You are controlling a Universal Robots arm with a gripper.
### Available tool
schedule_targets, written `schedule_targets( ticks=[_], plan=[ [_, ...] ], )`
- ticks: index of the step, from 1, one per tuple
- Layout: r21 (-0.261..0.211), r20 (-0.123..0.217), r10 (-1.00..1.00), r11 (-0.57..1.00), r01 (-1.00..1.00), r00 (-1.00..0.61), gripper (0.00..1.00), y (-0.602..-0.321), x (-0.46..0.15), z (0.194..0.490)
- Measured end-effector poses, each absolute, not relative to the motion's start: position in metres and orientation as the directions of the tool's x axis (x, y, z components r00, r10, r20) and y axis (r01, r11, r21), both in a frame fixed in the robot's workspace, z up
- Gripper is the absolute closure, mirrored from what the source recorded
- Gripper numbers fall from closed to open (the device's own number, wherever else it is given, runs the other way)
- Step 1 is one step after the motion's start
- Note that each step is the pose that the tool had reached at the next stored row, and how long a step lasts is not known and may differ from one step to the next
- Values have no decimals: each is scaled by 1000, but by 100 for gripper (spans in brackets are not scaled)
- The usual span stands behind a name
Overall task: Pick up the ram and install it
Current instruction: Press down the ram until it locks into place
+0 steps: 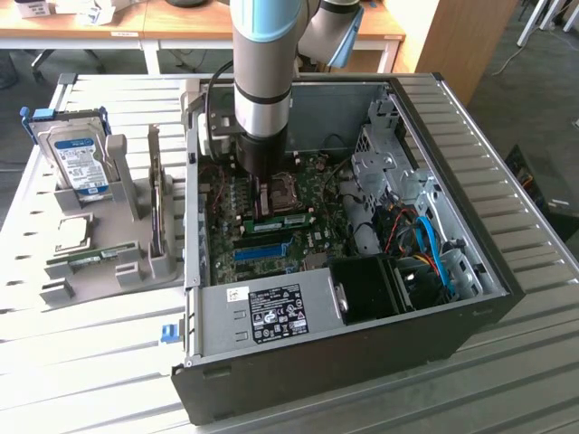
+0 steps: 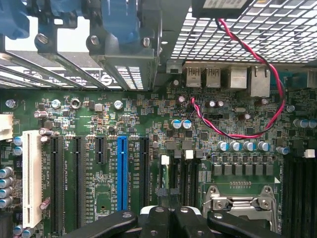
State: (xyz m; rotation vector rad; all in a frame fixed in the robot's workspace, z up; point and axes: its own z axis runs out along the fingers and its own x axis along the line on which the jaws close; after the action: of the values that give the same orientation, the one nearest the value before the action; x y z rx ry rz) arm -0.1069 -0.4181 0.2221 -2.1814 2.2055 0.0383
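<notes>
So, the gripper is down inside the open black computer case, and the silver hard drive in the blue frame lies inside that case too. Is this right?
Not entirely. The gripper is inside the open black computer case, but the silver hard drive in the blue frame stands in the grey plastic holder outside it, on the exterior view's left, as the exterior view shows.

The gripper [image 2: 168,220] was cut off at the wrist picture's edge, its fingertips in view, and in the exterior view the arm [image 1: 262,81] covered the motherboard [image 1: 271,226] slots beneath it.
</notes>
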Motion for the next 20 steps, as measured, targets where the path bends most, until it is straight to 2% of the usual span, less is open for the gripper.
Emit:
schedule_targets(
  ticks=[20],
  plan=[
    [-10,-45,-999,11,-1000,-11,89,-418,-107,262]
  ],
)
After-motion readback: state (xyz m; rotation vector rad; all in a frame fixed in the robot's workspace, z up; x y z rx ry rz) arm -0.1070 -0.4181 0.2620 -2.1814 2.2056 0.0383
